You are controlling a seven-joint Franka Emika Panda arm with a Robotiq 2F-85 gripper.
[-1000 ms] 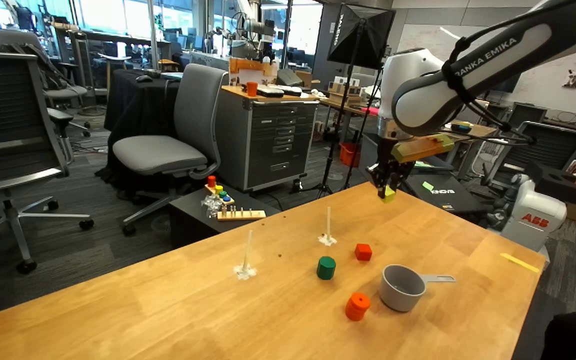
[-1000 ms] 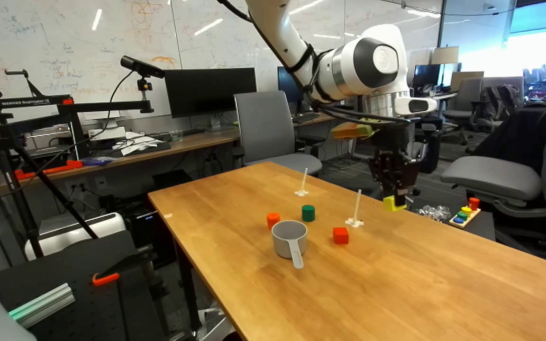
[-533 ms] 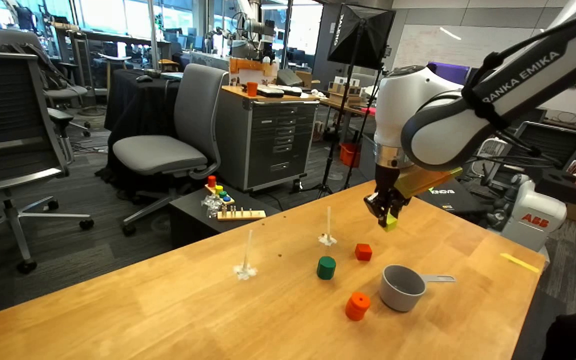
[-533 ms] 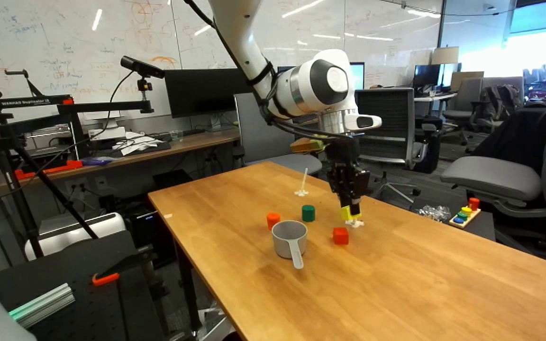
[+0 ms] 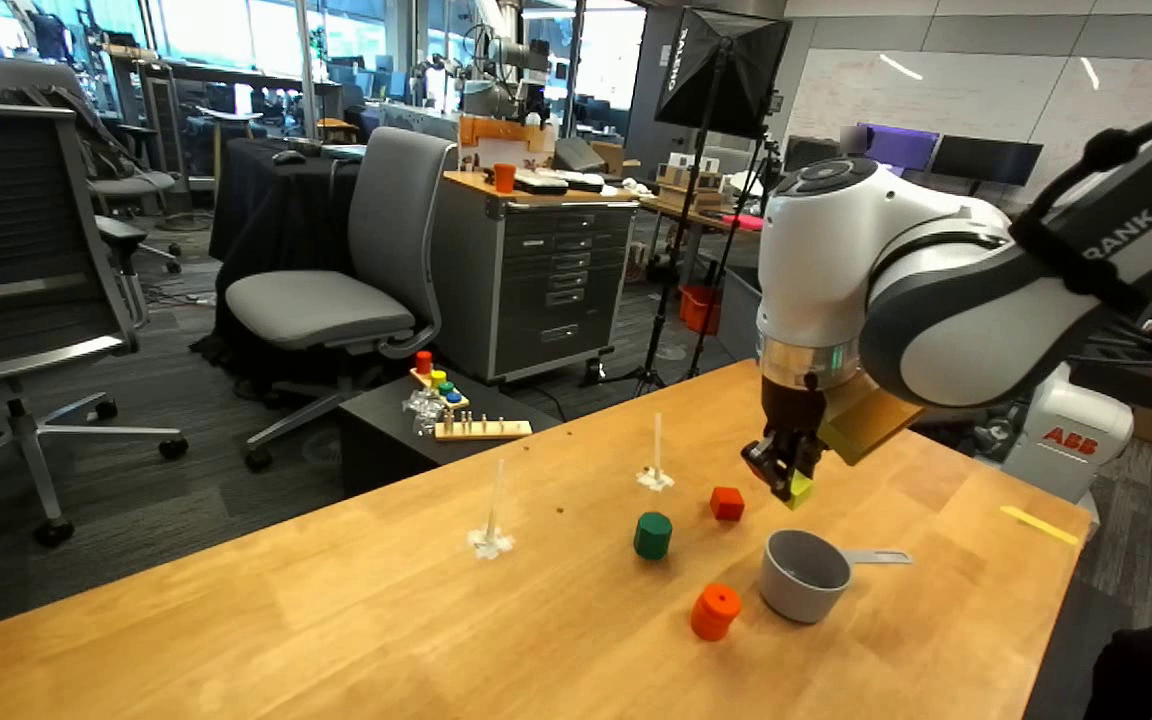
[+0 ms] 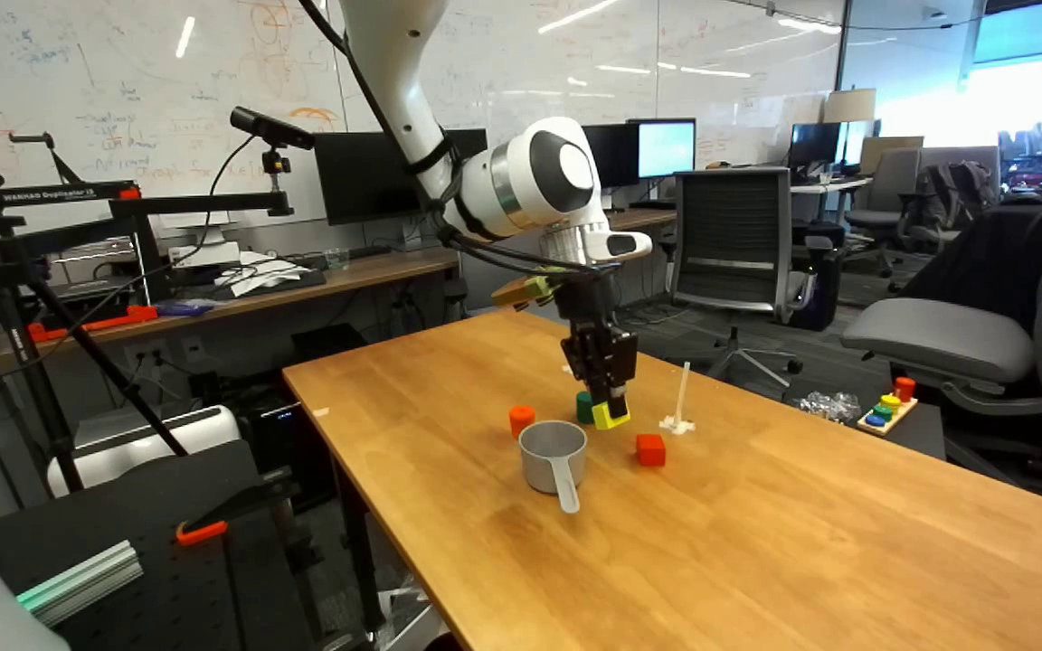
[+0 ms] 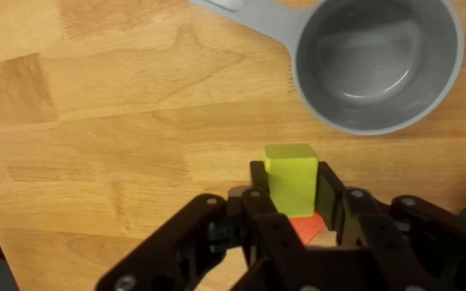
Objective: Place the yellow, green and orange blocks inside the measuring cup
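The yellow block (image 7: 291, 188) is pinched between both fingers of my gripper (image 7: 291, 178), shut on its two sides. It hangs above the table, a little short of the measuring cup (image 7: 372, 121), whose bare grey inside shows in the wrist view. In an exterior view the cup (image 5: 798, 590) stands upright, its pale handle pointing away from the orange block (image 5: 715, 612), which sits close beside it. The green block (image 5: 652, 536) rests on the table farther off; the held yellow block (image 6: 611, 416) and the fingers partly cover the green block (image 6: 584, 407) in an exterior view.
A red block (image 5: 727, 504) lies on the wooden table near the cup, partly under the gripper in the wrist view. Two thin upright pegs (image 5: 657, 450) are fixed to the tabletop with white tape. A small stand with wooden toys (image 5: 482, 430) stands beyond the table edge.
The arm has carried the yellow block from above the table's far edge inward and lower, toward the measuring cup. The grip on it is unchanged, and the cup and other blocks have stayed put.
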